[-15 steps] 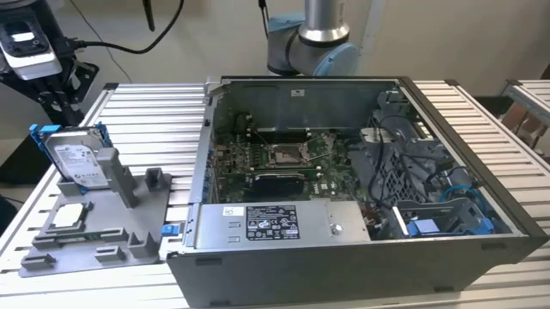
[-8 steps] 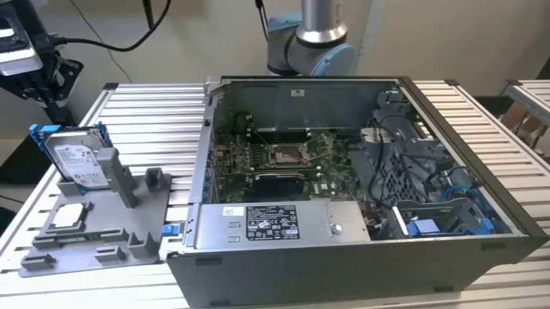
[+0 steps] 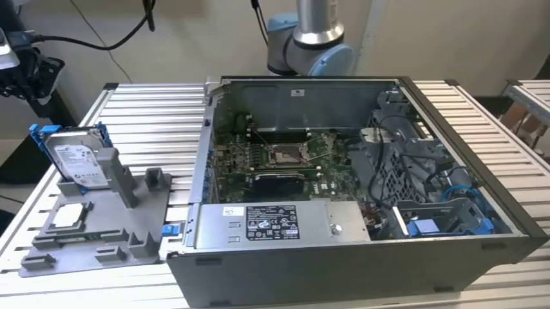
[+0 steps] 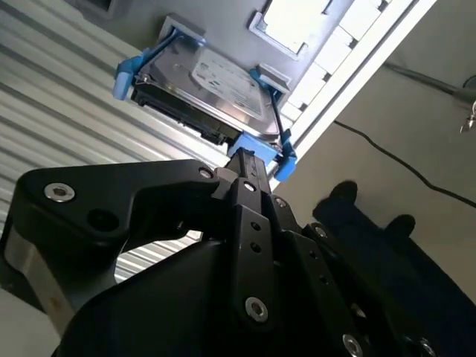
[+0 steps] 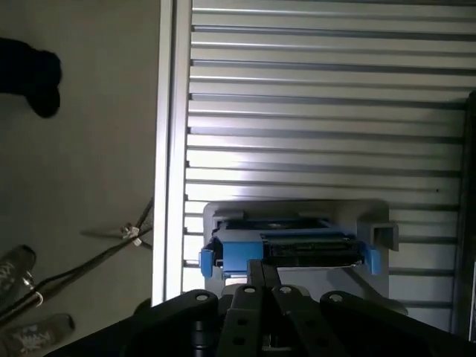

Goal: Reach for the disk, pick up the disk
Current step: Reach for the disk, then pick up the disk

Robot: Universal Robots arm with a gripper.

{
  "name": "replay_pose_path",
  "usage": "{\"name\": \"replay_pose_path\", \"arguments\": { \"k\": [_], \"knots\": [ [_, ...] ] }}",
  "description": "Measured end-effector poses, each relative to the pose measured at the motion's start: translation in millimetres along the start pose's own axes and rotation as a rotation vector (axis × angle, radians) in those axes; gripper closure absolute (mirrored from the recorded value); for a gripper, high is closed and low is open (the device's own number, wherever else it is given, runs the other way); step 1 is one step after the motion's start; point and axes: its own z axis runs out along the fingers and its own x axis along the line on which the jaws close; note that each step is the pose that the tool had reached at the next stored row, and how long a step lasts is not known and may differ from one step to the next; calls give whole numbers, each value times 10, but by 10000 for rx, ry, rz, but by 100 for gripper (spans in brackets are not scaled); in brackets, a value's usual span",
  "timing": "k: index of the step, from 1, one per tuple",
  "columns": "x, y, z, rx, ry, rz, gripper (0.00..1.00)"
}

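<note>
Likely rigid, fairly heavy and shock-sensitive, the disk [image 3: 77, 158] stood upright in a grey holder [image 3: 103, 219] at the exterior view's left. Its blue rails [image 4: 128, 74] would suit a hold. The gripper [image 4: 245, 158] hovered close, and it was closed.

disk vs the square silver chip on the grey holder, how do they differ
The disk stands on edge in its slot; the chip lies flat. The disk is bigger and wears blue rails; the chip has none. Both are silver and sit on the grey holder.
</note>
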Motion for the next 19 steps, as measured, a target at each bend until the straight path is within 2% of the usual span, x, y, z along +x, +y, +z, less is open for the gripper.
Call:
{"name": "replay_pose_path", "arguments": {
  "k": [4,15,19],
  "knots": [
    [63,29,2,0,0,-14,100],
    [64,30,2,-1,-1,-24,100],
    [65,30,2,0,15,-460,100]
  ]
}}
